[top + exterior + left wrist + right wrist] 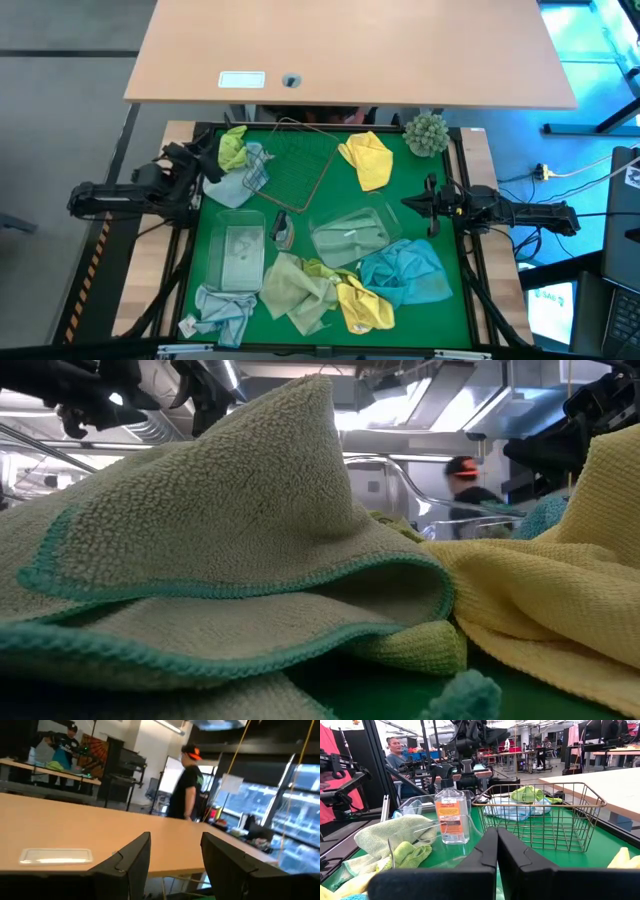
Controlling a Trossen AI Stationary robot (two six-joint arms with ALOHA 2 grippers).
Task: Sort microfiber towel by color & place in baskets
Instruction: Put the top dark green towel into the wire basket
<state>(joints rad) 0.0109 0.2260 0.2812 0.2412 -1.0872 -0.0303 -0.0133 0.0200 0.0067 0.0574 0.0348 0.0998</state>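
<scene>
Microfiber towels lie about the green mat. A lime one (232, 147) and a grey-blue one (256, 170) lie at the far left, and a yellow one (368, 160) at the far middle. Near the front edge, olive (295, 290), yellow (365, 305), teal (405, 272) and grey-blue (225, 305) towels lie in a heap. The wire mesh basket (300, 160) stands at the back, with two clear tubs (240, 245) (350, 235) mid-table. My left gripper (175, 865) is open and empty, raised beside the lime towel. My right gripper (496, 845) waits shut at the right edge.
A small clear bottle (282, 228) stands between the two clear tubs. A fuzzy plant ball (427, 133) sits at the far right corner. A tan desk (350, 50) stands beyond the far edge, with people in the room behind.
</scene>
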